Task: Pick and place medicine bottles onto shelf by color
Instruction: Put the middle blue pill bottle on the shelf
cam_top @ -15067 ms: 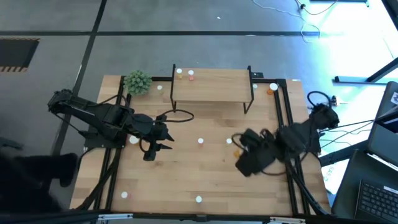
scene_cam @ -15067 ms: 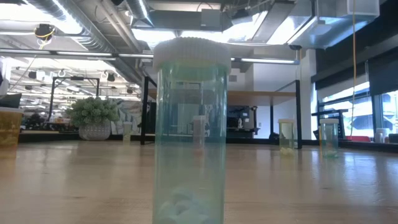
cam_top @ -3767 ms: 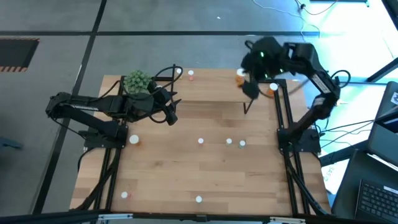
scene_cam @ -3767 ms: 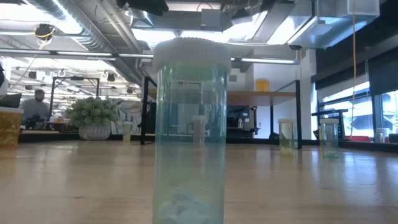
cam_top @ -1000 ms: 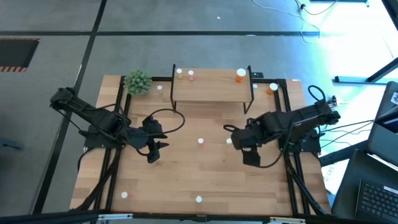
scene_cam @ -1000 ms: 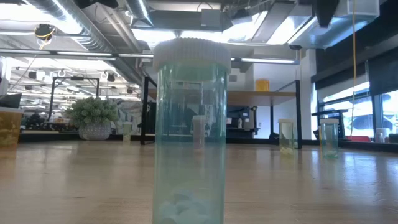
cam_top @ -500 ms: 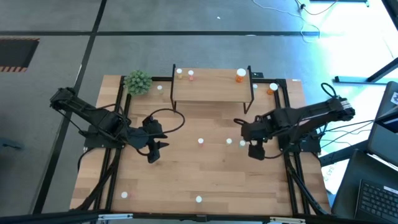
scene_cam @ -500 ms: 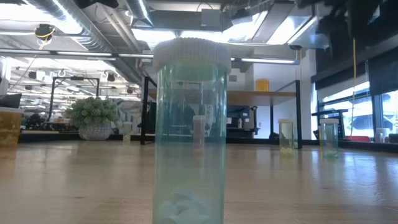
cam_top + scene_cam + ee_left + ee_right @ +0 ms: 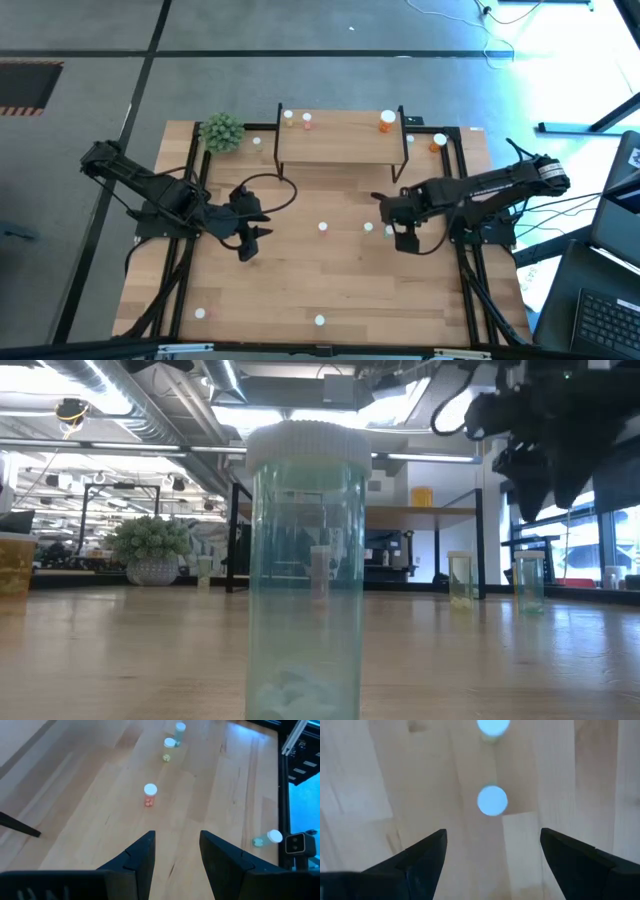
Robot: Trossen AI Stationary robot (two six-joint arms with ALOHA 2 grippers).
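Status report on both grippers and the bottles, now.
Right gripper open, empty, above two bottles mid-table. Left gripper open, empty, waiting left. Orange bottle on shelf. Nothing in the way.

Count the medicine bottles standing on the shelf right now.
3: two small bottles at the shelf's back left, one orange bottle at its back right. None seems hidden.
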